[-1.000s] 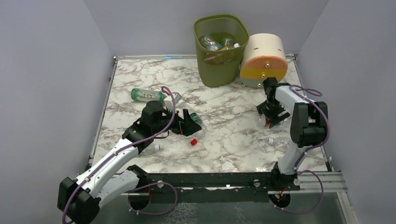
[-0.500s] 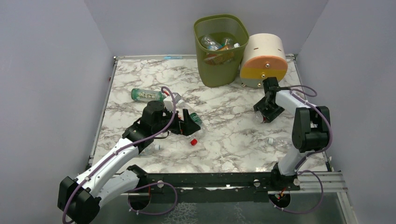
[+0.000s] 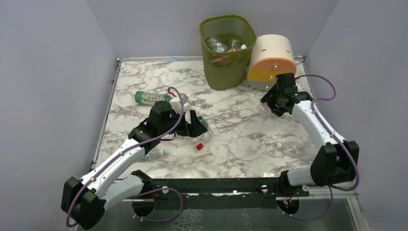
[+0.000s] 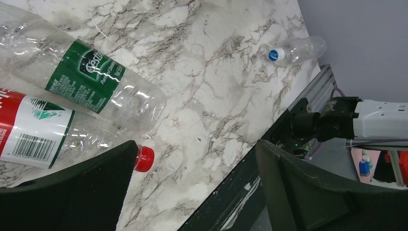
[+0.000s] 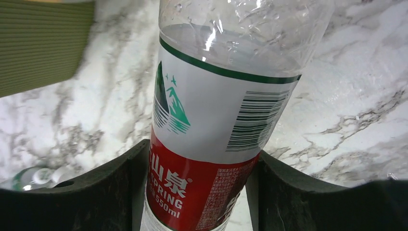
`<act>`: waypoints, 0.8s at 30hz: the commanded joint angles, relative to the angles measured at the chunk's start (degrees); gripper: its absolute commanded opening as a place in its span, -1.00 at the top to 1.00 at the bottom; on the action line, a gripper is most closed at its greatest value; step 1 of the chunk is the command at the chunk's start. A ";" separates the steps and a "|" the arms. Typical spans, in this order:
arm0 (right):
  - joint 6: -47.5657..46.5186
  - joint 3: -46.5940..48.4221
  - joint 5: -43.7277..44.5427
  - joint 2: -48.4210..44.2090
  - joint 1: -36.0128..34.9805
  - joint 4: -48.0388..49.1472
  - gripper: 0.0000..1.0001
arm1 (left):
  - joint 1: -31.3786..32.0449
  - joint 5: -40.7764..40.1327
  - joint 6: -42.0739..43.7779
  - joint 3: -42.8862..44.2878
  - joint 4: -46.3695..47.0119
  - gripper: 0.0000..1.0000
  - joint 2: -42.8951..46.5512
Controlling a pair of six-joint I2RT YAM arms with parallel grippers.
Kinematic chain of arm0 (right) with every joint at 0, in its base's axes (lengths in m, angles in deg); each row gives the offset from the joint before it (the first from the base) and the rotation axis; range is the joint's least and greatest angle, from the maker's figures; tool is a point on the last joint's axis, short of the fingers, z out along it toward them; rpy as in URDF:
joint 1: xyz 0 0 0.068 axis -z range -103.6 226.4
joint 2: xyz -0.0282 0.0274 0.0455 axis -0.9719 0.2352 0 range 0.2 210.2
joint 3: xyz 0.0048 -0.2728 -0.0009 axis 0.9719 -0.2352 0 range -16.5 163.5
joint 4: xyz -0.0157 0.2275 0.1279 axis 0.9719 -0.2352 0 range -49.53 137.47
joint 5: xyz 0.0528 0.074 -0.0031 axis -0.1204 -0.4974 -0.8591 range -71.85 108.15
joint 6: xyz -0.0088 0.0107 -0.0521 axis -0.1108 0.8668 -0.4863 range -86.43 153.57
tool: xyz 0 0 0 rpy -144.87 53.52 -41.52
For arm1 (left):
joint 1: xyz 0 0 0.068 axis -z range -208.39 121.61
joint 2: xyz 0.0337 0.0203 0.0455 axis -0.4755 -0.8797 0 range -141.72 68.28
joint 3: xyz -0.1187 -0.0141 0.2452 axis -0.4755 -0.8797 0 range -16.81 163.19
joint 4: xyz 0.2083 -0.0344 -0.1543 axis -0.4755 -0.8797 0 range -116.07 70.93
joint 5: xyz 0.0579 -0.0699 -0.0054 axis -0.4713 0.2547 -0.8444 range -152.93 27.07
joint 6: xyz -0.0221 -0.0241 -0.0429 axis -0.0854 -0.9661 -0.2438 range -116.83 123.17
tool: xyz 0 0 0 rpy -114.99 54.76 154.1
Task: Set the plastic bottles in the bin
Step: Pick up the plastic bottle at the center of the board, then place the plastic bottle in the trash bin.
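Note:
My right gripper (image 3: 278, 103) is shut on a clear plastic bottle (image 5: 216, 120) with a red-and-white label, held off the table to the right of the bin (image 3: 219, 21). That olive-green mesh bin shows several bottles inside, and its wall (image 5: 43, 43) fills the upper left of the right wrist view. My left gripper (image 3: 195, 126) stands open over two lying bottles, with nothing between its fingers. One has a green label (image 4: 86, 77), the other a red-and-white label (image 4: 33, 132) and a red cap (image 4: 144, 158).
A green-tinted bottle (image 3: 151, 97) lies at the table's left. A small clear bottle with a blue cap (image 4: 293, 50) lies near the right front edge. A cream drum with an orange-and-yellow face (image 3: 272, 62) stands right of the bin. The black front rail (image 3: 216, 185) borders the table.
My right gripper closed on the red-and-white labelled bottle, lifted it off the table and carried it back toward the bin. The left arm shifted only slightly.

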 commanded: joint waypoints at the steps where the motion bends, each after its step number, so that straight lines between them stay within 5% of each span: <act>1: -3.75 3.48 0.42 -6.82 -0.77 0.13 -0.03 | 0.27 -1.14 0.82 2.57 0.46 -0.98 -1.30; 7: -7.65 12.66 -3.49 -7.54 -2.09 3.62 -0.06 | 0.29 -0.91 0.99 3.28 1.03 -0.98 -3.16; 24: -9.77 42.68 -20.03 15.07 -5.17 21.55 -0.13 | 0.33 -1.17 -0.07 3.66 -0.13 -0.98 -2.01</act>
